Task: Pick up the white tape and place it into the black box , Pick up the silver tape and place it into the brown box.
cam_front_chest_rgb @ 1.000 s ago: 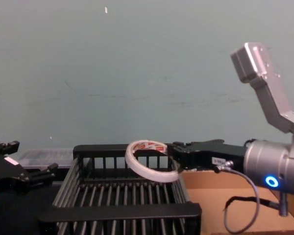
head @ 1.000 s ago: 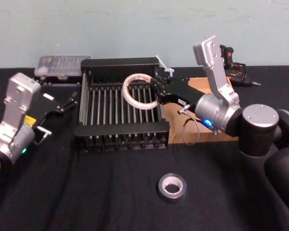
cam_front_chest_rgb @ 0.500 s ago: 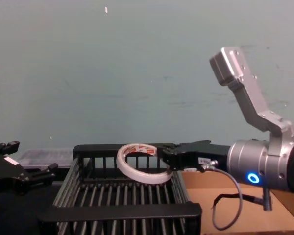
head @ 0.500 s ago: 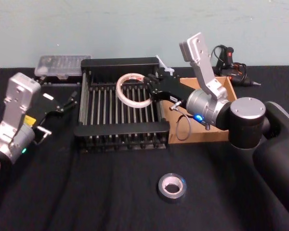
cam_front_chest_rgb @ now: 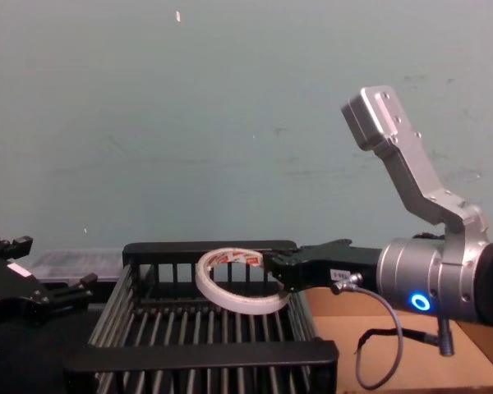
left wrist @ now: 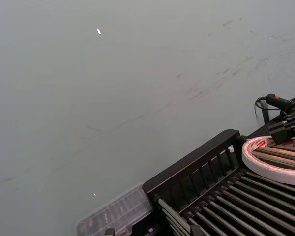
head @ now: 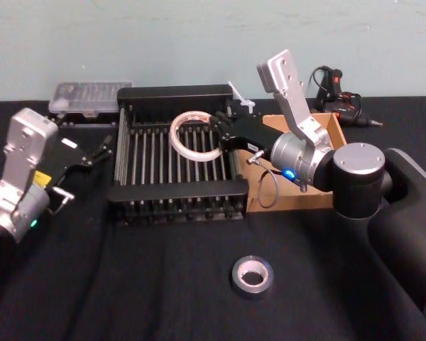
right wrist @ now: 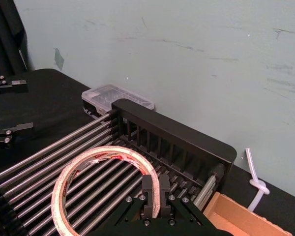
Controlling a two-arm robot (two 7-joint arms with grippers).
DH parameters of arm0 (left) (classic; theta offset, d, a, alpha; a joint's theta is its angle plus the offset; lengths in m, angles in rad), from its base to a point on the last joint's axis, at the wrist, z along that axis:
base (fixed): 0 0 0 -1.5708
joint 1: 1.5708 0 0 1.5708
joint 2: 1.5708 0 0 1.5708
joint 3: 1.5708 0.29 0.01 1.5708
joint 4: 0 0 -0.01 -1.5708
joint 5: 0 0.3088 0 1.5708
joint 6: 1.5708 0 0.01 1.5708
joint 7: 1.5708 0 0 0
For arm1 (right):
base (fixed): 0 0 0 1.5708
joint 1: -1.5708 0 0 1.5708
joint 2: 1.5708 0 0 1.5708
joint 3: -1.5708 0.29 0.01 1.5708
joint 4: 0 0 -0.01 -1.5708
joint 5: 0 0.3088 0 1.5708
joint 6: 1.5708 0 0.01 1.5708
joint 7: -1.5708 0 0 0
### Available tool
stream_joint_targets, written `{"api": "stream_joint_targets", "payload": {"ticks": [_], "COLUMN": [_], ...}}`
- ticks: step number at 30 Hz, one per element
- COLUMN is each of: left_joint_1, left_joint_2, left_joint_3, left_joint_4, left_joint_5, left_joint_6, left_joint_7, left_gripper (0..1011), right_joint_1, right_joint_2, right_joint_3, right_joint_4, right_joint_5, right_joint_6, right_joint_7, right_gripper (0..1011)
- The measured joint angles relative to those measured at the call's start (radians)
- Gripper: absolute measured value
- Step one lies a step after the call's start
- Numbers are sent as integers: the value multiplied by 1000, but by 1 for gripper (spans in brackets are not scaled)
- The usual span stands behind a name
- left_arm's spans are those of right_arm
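Observation:
My right gripper is shut on the rim of the white tape, a flat ring with red print inside. The ring hangs tilted just above the bars in the far half of the black box. From the chest, the white tape sits below the crate's back rim, with my right gripper beside it. In the right wrist view the fingers pinch the white tape. The silver tape lies on the table near the front. Right of the crate stands the brown box. My left gripper rests open, left of the crate.
A clear plastic case lies behind the crate's far left corner. A black tool with a cable sits behind the brown box, and a white zip tie sticks up by the crate's far right corner. Black cloth covers the table.
My right gripper has carried the white tape slightly leftward and lower, still over the crate's bars. The left arm and the silver tape have not moved.

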Motion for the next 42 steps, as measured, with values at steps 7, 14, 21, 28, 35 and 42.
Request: {"api": "stream_joint_targets", "payload": {"ticks": [7, 14, 21, 28, 35, 42], "left_joint_1": [0, 0, 0, 0, 0, 0], "left_joint_2": [0, 0, 0, 0, 0, 0], "left_joint_3": [0, 0, 0, 0, 0, 0], "left_joint_4": [0, 0, 0, 0, 0, 0], "left_joint_5": [0, 0, 0, 0, 0, 0], "left_joint_6": [0, 0, 0, 0, 0, 0], "left_joint_7": [0, 0, 0, 0, 0, 0], "left_gripper": [1001, 1001, 1001, 1001, 1001, 1001], "right_joint_1": [0, -1, -1, -1, -1, -1], "right_joint_2": [0, 1, 1, 2, 2, 2], "right_joint_3": [1, 1, 1, 1, 1, 1], "right_joint_4": [0, -2, -2, -2, -2, -2], "right_joint_5": [0, 2, 2, 3, 4, 4], "right_joint_6": [1, 1, 0, 0, 0, 0], "right_joint_7": [0, 0, 1, 1, 2, 2], "right_gripper": [91, 147, 357, 575, 789, 976]}}
